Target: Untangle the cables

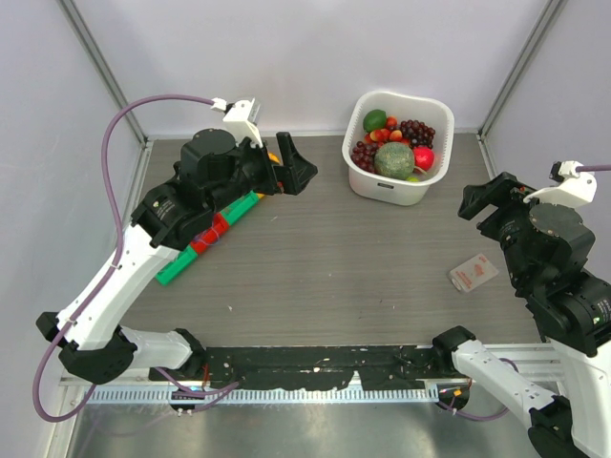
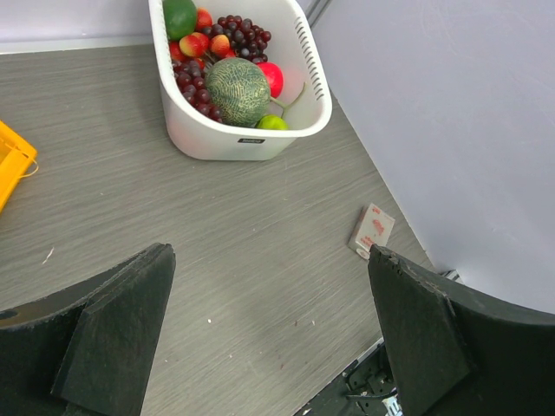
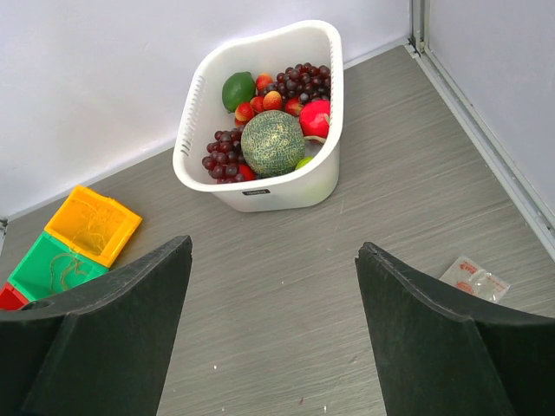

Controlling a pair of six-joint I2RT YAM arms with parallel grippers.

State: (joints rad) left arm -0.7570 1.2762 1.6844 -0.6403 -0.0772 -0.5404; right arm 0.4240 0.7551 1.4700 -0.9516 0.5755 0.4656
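Observation:
No fist-sized bunch of cables shows. Thin wire loops lie inside a row of coloured trays at the left: one in the green tray (image 3: pixel 54 267), one in the yellow tray (image 3: pixel 94 225), and a bluish loop (image 1: pixel 212 232) on the red tray under my left arm. My left gripper (image 1: pixel 298 164) is open and empty above the table, past the yellow tray (image 2: pixel 10 160); it also shows in the left wrist view (image 2: pixel 269 253). My right gripper (image 1: pixel 485 196) is open and empty at the right, over bare table (image 3: pixel 274 246).
A white basket (image 1: pixel 398 191) of toy fruit stands at the back right, also seen in the left wrist view (image 2: pixel 234 143) and the right wrist view (image 3: pixel 286 192). A small red-and-white packet (image 1: pixel 474 273) lies near the right wall.

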